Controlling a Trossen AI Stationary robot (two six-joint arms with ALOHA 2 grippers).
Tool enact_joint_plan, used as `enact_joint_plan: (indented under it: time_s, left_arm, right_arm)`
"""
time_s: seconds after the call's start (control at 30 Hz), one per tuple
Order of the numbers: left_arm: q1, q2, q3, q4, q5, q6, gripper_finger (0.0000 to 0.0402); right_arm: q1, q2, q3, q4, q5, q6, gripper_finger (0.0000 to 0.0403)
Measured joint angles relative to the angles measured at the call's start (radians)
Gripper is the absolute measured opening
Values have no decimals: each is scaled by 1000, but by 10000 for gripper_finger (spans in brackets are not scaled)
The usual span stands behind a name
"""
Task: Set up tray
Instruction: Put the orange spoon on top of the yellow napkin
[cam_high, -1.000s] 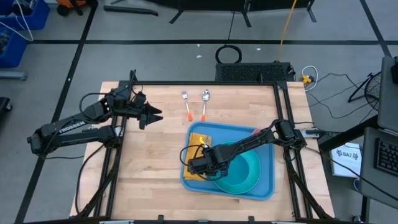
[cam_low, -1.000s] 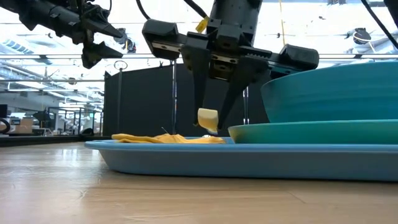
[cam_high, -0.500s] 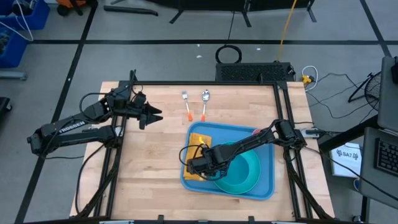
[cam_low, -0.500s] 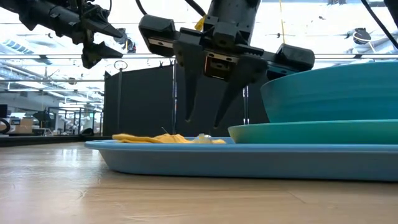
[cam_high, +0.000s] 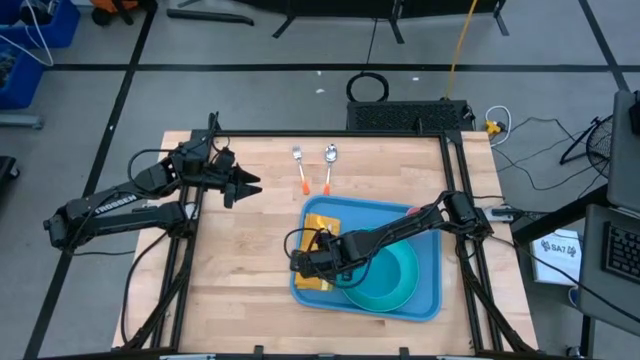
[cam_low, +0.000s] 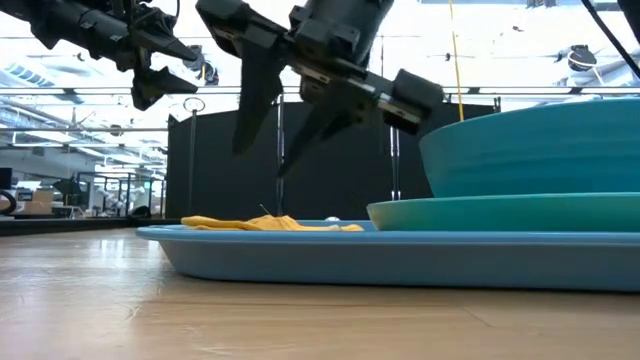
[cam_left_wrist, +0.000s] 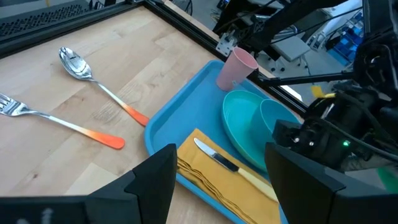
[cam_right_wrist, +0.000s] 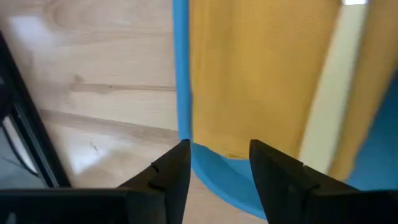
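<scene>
The blue tray (cam_high: 428, 250) lies on the table's right near part. On its left side lies a yellow napkin (cam_left_wrist: 205, 180), and a knife (cam_left_wrist: 233, 166) with a cream handle (cam_right_wrist: 329, 112) rests flat on it. A teal plate with a bowl (cam_high: 395, 278) and a pink cup (cam_left_wrist: 235, 67) also stand on the tray. My right gripper (cam_high: 300, 262) hovers open and tilted over the tray's left near corner, above the napkin (cam_low: 262, 160). My left gripper (cam_high: 245, 190) waits open in the air over the table's left far part.
A fork (cam_high: 298, 168) and a spoon (cam_high: 329, 165) with orange handles lie on the bare wood beyond the tray's far edge. Dark frame rails run along the table's left and right sides. Bare wood shows left of the tray (cam_high: 240, 260).
My right gripper has let go of the knife's cream handle, which was held just above the napkin and now lies flat on it. The gripper has then risen, swung toward the table's left edge and tipped sideways.
</scene>
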Motion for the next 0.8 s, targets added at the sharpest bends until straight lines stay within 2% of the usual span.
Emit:
enact_joint_plan:
  time_s: [0.23,0.53,0.63,0.8]
  left_arm:
    - [0,0,0,1,-7,-1,246]
    - [0,0,0,20,-56,-19,246]
    - [0,0,0,33,-59,-67,246]
    - [0,4,0,83,-63,-96,246]
  right_arm:
    - [-13,-4,0,53,17,-52,151]
    - [-49,-76,0,71,264,-266,150]
    - [-75,-94,0,75,269,-380,152]
    - [-131,-119,0,72,218,-552,151]
